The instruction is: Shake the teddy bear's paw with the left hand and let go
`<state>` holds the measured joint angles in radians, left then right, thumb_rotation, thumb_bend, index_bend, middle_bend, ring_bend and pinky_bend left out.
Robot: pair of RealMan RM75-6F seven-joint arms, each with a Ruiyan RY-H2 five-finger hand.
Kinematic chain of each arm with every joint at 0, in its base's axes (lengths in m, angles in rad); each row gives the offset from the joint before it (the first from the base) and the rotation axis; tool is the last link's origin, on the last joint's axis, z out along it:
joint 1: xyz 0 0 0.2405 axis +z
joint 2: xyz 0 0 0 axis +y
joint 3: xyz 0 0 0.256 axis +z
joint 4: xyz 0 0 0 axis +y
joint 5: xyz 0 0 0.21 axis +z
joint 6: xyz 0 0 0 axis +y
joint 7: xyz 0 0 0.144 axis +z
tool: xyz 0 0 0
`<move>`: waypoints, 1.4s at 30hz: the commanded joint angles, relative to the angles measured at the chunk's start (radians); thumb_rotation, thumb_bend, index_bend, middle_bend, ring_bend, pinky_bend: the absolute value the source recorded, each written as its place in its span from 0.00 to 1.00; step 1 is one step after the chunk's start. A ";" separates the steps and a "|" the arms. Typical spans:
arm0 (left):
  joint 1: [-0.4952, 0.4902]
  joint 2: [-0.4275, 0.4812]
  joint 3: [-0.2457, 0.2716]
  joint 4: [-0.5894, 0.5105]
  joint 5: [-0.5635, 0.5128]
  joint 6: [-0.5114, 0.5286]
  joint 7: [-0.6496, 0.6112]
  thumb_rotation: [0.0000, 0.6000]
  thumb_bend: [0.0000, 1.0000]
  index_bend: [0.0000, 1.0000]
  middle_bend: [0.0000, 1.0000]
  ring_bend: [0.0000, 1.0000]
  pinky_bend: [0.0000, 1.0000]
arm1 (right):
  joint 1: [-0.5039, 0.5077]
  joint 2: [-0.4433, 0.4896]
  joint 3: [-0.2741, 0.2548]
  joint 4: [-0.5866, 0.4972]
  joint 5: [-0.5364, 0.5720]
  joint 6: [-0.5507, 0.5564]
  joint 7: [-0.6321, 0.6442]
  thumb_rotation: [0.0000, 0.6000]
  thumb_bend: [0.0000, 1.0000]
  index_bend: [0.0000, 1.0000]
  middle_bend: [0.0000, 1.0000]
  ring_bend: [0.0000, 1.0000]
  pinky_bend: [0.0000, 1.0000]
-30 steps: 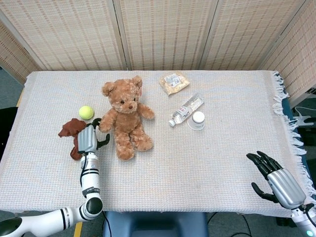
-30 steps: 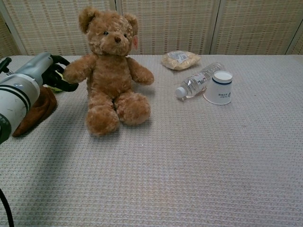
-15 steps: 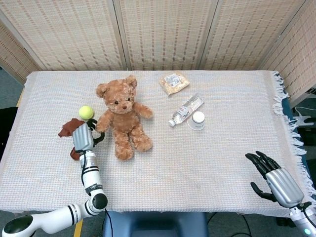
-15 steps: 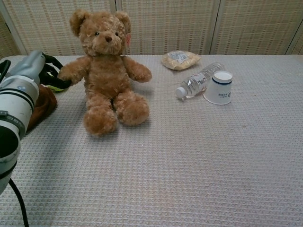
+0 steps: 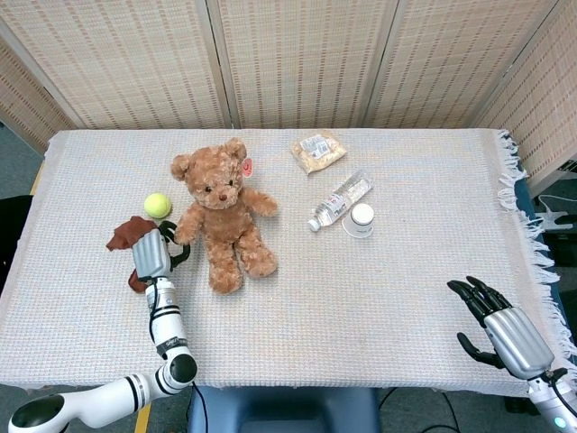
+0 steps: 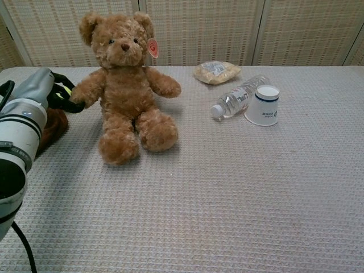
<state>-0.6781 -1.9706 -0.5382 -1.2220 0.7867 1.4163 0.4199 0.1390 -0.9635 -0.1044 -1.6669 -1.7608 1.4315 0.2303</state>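
Note:
The brown teddy bear (image 5: 223, 215) (image 6: 126, 94) sits upright on the table cloth, left of centre, with a red tag at its ear. My left hand (image 5: 154, 253) (image 6: 41, 95) is beside it on the left. Its dark fingers (image 6: 63, 101) wrap around the tip of the bear's outstretched paw (image 5: 183, 233) (image 6: 83, 91) and hold it. My right hand (image 5: 501, 323) hangs open over the table's near right corner with its fingers spread; only the head view shows it.
A yellow tennis ball (image 5: 158, 205) and a brown crumpled cloth (image 5: 129, 235) (image 6: 50, 126) lie behind my left hand. A snack bag (image 5: 318, 151) (image 6: 216, 72), a lying water bottle (image 5: 341, 199) (image 6: 239, 96) and a paper cup (image 5: 361, 219) (image 6: 263, 106) are right of the bear.
My left hand has drawn the paw leftward, and the bear has slid and turned left with it. Its red ear tag now shows. The right hand has barely moved.

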 commanded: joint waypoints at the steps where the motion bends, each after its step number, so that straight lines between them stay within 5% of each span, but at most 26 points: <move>1: -0.002 -0.019 0.010 0.046 0.113 0.041 -0.119 1.00 0.34 0.46 0.54 0.43 0.36 | 0.000 0.000 -0.001 0.000 0.000 -0.002 -0.001 1.00 0.31 0.00 0.08 0.00 0.16; 10: 0.015 0.004 -0.004 -0.019 0.005 -0.026 -0.005 1.00 0.34 0.46 0.55 0.43 0.36 | 0.000 0.000 -0.002 0.000 -0.001 -0.001 0.000 1.00 0.31 0.00 0.08 0.00 0.16; 18: 0.010 -0.020 0.015 0.053 0.156 0.035 -0.177 1.00 0.34 0.46 0.54 0.43 0.36 | 0.002 0.000 -0.001 0.000 0.002 -0.004 -0.002 1.00 0.31 0.00 0.08 0.00 0.16; 25: 0.024 -0.002 0.003 0.008 0.075 -0.019 -0.097 1.00 0.34 0.46 0.54 0.43 0.36 | 0.003 0.000 -0.002 -0.001 0.003 -0.006 -0.003 1.00 0.31 0.00 0.08 0.00 0.16; 30: 0.038 0.024 0.024 -0.016 0.115 -0.019 -0.124 1.00 0.34 0.32 0.40 0.37 0.36 | 0.003 0.000 -0.001 -0.001 0.003 -0.004 0.000 1.00 0.31 0.00 0.08 0.00 0.16; 35: 0.091 0.114 0.109 -0.070 0.249 -0.004 -0.200 1.00 0.34 0.05 0.13 0.16 0.32 | 0.003 0.001 -0.001 -0.001 0.005 -0.005 0.001 1.00 0.31 0.00 0.08 0.00 0.16; 42: 0.209 0.383 0.348 -0.173 0.489 -0.008 -0.201 1.00 0.35 0.00 0.02 0.05 0.27 | 0.002 0.001 -0.003 -0.002 0.003 -0.005 -0.002 1.00 0.31 0.00 0.08 0.00 0.16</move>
<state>-0.5329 -1.7053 -0.3011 -1.3454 1.1654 1.4043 0.2169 0.1409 -0.9622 -0.1076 -1.6686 -1.7582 1.4265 0.2289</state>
